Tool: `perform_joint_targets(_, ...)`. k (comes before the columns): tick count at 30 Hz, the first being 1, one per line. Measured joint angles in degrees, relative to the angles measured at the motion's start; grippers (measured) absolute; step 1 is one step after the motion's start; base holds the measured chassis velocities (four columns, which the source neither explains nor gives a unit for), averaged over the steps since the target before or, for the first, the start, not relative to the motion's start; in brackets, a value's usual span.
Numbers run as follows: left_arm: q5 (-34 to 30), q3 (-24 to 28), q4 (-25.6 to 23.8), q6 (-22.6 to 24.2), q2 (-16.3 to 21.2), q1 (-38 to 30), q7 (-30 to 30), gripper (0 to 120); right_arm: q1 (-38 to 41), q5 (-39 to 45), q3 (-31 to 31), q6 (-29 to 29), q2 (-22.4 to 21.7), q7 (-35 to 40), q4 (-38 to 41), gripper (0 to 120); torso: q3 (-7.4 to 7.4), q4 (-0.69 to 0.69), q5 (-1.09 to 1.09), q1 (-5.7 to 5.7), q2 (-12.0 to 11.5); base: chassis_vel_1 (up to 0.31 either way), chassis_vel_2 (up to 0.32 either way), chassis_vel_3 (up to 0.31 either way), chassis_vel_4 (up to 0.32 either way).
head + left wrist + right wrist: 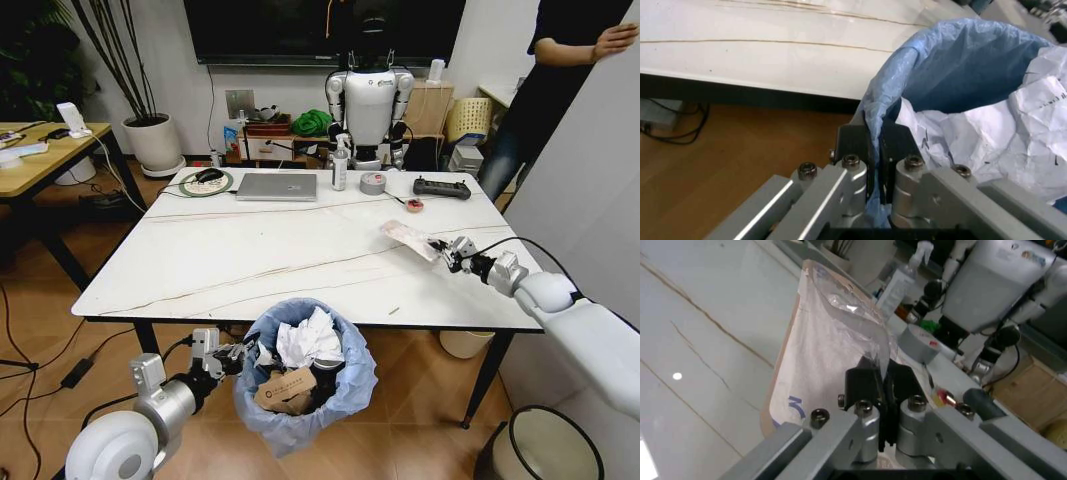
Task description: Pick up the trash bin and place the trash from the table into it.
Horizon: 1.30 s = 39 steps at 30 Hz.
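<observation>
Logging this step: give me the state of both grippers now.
Left gripper: shut on the trash bin's blue bag rim, beside the table.
Right gripper: shut on a clear plastic wrapper, over the table.

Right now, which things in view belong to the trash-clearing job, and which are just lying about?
Job: trash bin, held at its rim by the left pincer; clear wrapper in the right pincer; table.

Lying about: laptop, spray bottle, tape roll, black controller.
</observation>
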Motion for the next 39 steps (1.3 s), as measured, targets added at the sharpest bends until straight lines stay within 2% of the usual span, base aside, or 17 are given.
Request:
perform_joint_targets(4, 0.0, -0.2, 0.1, 0.0, 0.1, 0.0, 0.0, 0, -1.3, 4.1, 0.6, -0.9, -4.4, 1.6, 9.3, 0, 0.0, -0.02, 0.0, 0.0, 0.0, 0.0, 0.0, 0.0, 0.0)
perform_joint_targets(9, 0.0, 0.0, -0.3, 0.0, 0.0, -0.2, 0.0, 0, -1.6, 8.8, -0.2, -1.0, -6.7, 3.0, 17.2, 0, 0.0, -0.01, 0.01, 0.0, 0.0, 0.0, 0.0, 0.0, 0.0)
perform_joint_targets(10, 0.0, 0.1, -0.6, 0.0, 0.0, -0.3, 0.0, 0, -1.6, 11.7, -1.1, -1.0, -7.3, 3.4, 21.2, 0, 0.0, -0.01, -0.01, 0.0, 0.0, 0.0, 0.0, 0.0, 0.0)
perform_joint_targets(12, 0.0, 0.1, -0.6, 0.0, 0.0, -0.3, 0.0, 0, -1.5, 13.6, -1.8, -1.0, -7.5, 3.6, 23.4, 0, 0.0, -0.01, -0.01, 0.0, 0.0, 0.0, 0.0, 0.0, 0.0)
perform_joint_targets(14, 0.0, 0.2, -0.8, 0.0, 0.0, -0.2, 0.0, 0, -1.1, 19.8, -3.9, -1.0, -7.4, 4.1, 29.7, 0, 0.0, 0.0, 0.01, 0.0, 0.0, 0.0, 0.0, 0.0, 0.0)
perform_joint_targets(16, 0.0, 0.2, -0.8, 0.0, 0.0, -0.1, 0.0, 0, -0.7, 22.9, -5.5, -1.0, -6.8, 4.5, 32.7, 0, 0.0, 0.0, 0.0, 0.0, 0.0, 0.0, 0.0, 0.0, 0.0)
perform_joint_targets(18, 0.0, 0.2, -0.9, 0.0, 0.1, 0.0, 0.0, 0, 0.8, 25.4, -8.8, -1.1, -6.0, 4.9, 36.3, 0, 0.0, 0.01, 0.0, 0.0, 0.0, 0.0, 0.0, 0.0, 0.0)
perform_joint_targets(26, -0.3, -0.2, -1.4, 0.1, 0.2, 0.1, -0.3, 0, 2.6, 23.0, -16.1, -1.3, -6.1, 4.9, 40.8, 0, 0.0, 0.0, 0.0, 0.0, 0.0, 0.0, 0.0, 0.0, 0.0)
perform_joint_targets(31, -0.8, 0.0, -0.5, 0.2, 0.1, -0.7, -0.4, 0, 3.6, 17.3, -20.6, -0.5, -4.7, 3.1, 39.0, 0, 0.0, -0.01, 0.01, 0.0, 0.0, 0.0, 0.0, 0.0, 0.0)
perform_joint_targets(39, -1.9, 0.1, 0.1, 0.3, 0.6, -1.6, -0.7, 0, 7.7, 14.9, -25.8, 0.6, -0.7, 1.0, 35.0, 0, 0.0, 0.0, 0.0, 0.0, 0.0, 0.0, 0.0, 0.0, 0.0)
